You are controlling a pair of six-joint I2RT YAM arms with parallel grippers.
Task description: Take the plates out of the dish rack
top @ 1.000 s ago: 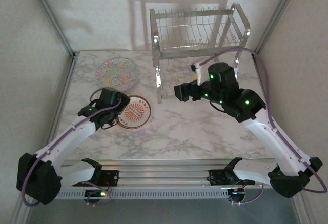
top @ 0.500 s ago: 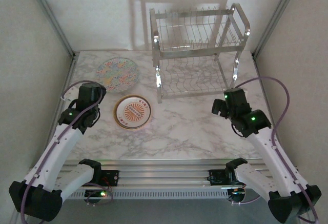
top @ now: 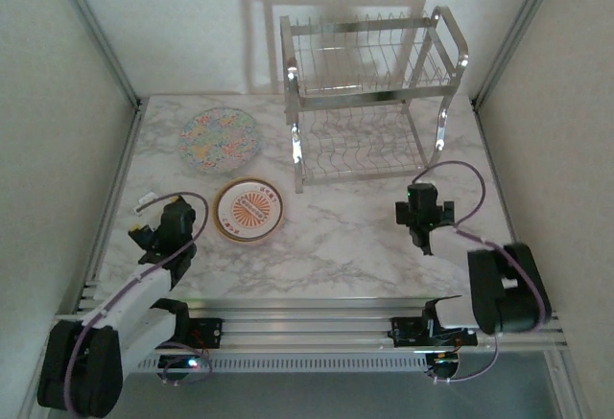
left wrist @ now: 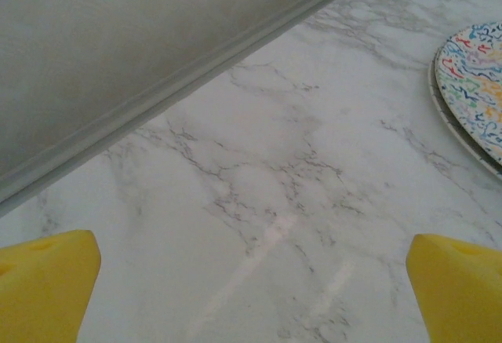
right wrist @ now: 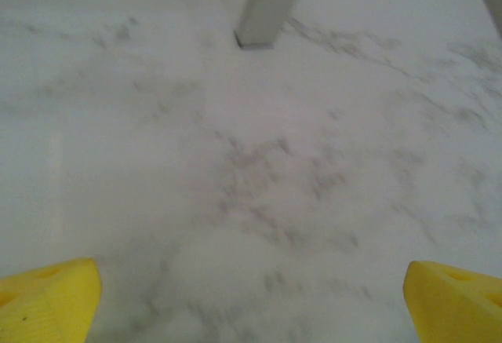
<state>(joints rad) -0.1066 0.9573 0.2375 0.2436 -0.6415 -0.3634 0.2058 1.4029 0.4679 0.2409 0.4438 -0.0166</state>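
Seemingly unloading is done: nearer than the dish rack [top: 365, 100], left jaws and right jaws hang wide apart, empty, over the surface [top: 355, 237]; sunburst plate [top: 248, 210] and floral plate [top: 219, 139] lie left of it, its tiers look bare, so probably only parking remains.

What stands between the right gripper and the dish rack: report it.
Nothing visible does. Only bare marble table lies between the open right gripper and the near leg of the dish rack.
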